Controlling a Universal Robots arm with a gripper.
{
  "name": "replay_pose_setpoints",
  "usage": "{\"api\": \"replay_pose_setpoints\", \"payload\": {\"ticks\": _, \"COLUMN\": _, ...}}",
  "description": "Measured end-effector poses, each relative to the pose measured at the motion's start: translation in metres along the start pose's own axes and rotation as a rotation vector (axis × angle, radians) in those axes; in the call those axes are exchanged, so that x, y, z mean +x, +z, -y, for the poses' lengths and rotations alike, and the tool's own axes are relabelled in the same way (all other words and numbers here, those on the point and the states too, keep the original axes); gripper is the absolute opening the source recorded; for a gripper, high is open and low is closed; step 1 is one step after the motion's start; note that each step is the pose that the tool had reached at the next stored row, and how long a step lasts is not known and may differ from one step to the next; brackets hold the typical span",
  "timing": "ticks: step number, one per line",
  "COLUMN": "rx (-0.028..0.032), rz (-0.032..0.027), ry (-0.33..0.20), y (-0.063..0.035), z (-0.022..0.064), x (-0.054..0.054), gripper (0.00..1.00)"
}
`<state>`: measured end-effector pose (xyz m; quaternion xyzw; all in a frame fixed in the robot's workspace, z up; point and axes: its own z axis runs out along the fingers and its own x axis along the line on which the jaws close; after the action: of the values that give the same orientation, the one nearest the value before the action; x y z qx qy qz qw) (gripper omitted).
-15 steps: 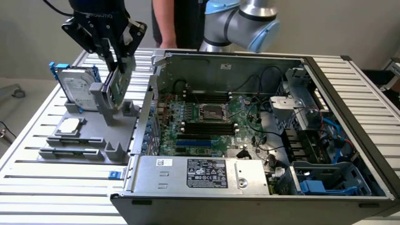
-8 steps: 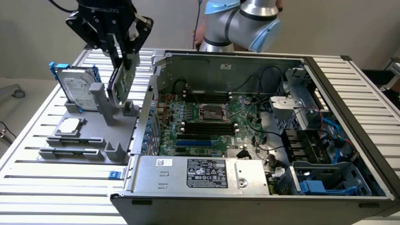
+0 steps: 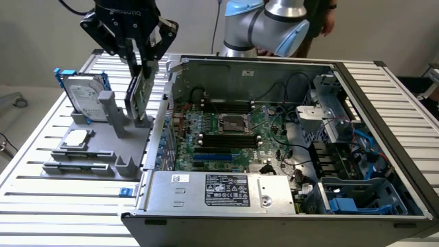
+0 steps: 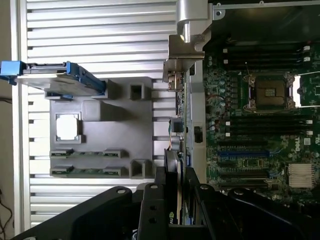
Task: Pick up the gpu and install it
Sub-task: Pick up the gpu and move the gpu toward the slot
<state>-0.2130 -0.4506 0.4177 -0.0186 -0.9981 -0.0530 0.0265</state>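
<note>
Hanging on edge, the gpu (image 3: 139, 95) stands upright under the tool (image 3: 144, 62), whose black fingers (image 4: 155, 200) pinch the card's upper edge from both faces. In the wrist view the card runs edge-on away from the tool, with its silver end bracket (image 4: 185, 47) at the far end. Its lower edge is in the air, clear of the grey holder block (image 3: 96, 149), on the side nearest the computer case (image 3: 274, 72).

The block carries a hard drive in a blue frame (image 3: 86, 95), standing upright toward the exterior view's left. A square silver processor chip (image 3: 77, 136) and green memory sticks (image 4: 85, 152) lie flat on it.

Block and case both sit on a counter (image 3: 61, 206) of pale slatted aluminium. The case lies open side up on the exterior view's right of the block, its metal side wall just beside the card. Inside are the green motherboard (image 3: 226, 141), its processor socket (image 3: 233, 123), blue expansion slots (image 3: 209, 154) and a silver power supply (image 3: 219, 190) at the near edge. Cables and a drive cage crowd the exterior view's right.

The case wall stands between card and board, and the space above the board is open. Behind the case are the arm's blue-and-silver joint (image 3: 274, 25), a person (image 3: 324, 15) and a pale wall.
</note>
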Motion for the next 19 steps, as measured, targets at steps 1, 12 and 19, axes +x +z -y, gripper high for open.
{"api": "replay_pose_setpoints", "payload": {"ticks": 1, "rx": -0.0008, "rz": -0.0021, "ry": 0.000, "y": -0.0007, "z": 0.0007, "x": -0.003, "gripper": 0.27}}
{"api": "replay_pose_setpoints", "payload": {"ticks": 12, "rx": -0.0107, "rz": -0.0204, "ry": 0.002, "y": -0.0088, "z": 0.0069, "x": -0.041, "gripper": 0.27}}
{"api": "replay_pose_setpoints", "payload": {"ticks": 19, "rx": -0.0165, "rz": -0.0322, "ry": 0.002, "y": -0.0137, "z": 0.0101, "x": -0.068, "gripper": 0.27}}
